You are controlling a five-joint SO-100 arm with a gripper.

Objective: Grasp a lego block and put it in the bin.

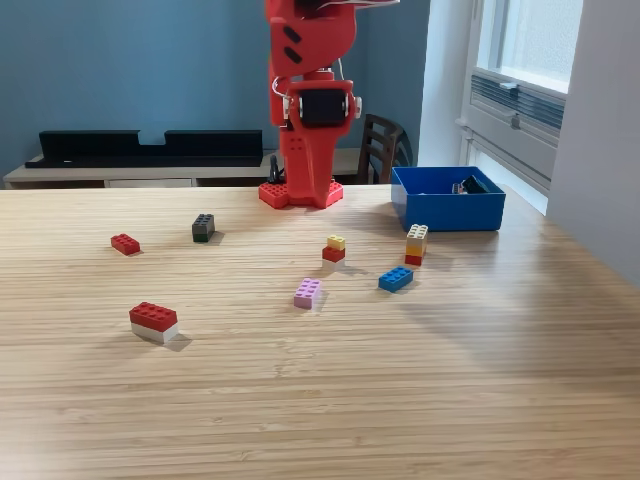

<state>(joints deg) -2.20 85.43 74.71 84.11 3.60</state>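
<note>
The red claw [304,195] hangs point-down over the arm's base [300,192] at the far edge of the wooden table [320,400], and whether it is spread or pressed together cannot be told. To the base's right in the exterior view sits the blue bin [447,211] with a dark piece inside; nearer than the base lie a yellow-red brick [334,248], a pink brick [308,292], a blue brick [395,279] and a tall stack [416,244]. Behind the base stand a blue wall [130,60], a black shelf [150,147] and a chair [380,148], with a window [525,45] to its right.
</note>
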